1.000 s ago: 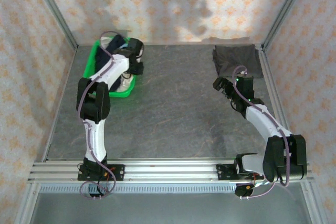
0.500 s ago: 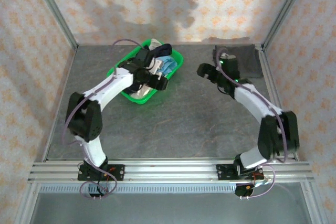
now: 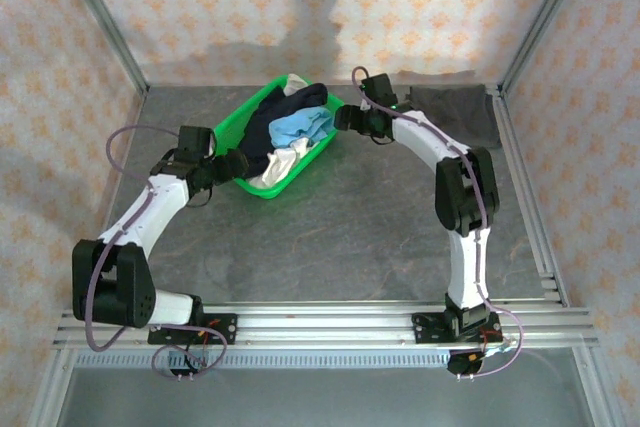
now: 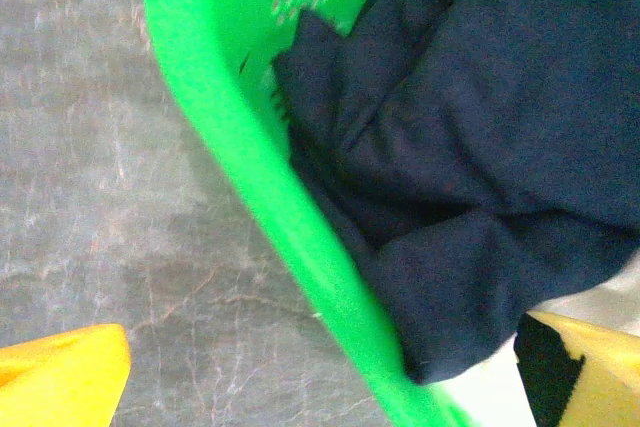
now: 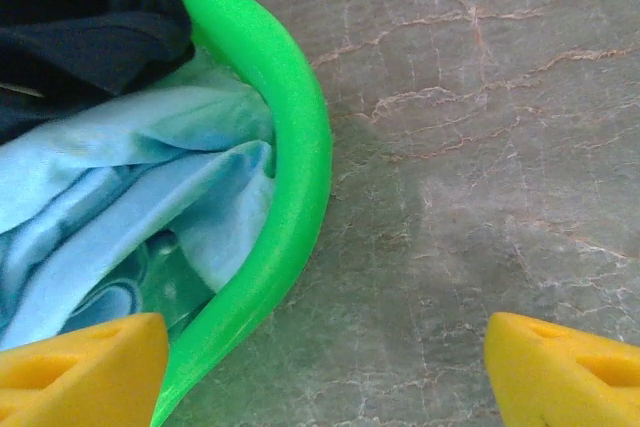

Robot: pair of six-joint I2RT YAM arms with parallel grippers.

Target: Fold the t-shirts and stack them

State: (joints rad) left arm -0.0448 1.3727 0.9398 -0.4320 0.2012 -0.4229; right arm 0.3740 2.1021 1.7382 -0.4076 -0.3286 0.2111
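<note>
Three t-shirts lie crumpled in the green basket [image 3: 236, 117] at the far centre-left: a navy one [image 3: 272, 125] on the left, a light blue one [image 3: 303, 128] on the right and a white one [image 3: 280, 165] nearest. A dark grey one [image 3: 455, 112] lies folded flat at the far right.

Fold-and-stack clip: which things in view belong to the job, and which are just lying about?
Job: light blue t-shirt, navy t-shirt, white t-shirt, all in the green basket; dark grey t-shirt, far right.
Lying about: green basket, table.

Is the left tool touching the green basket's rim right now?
Apart. In the left wrist view the left tool straddles the basket rim, jaws open: bare table separates one finger, white cloth the other.
</note>
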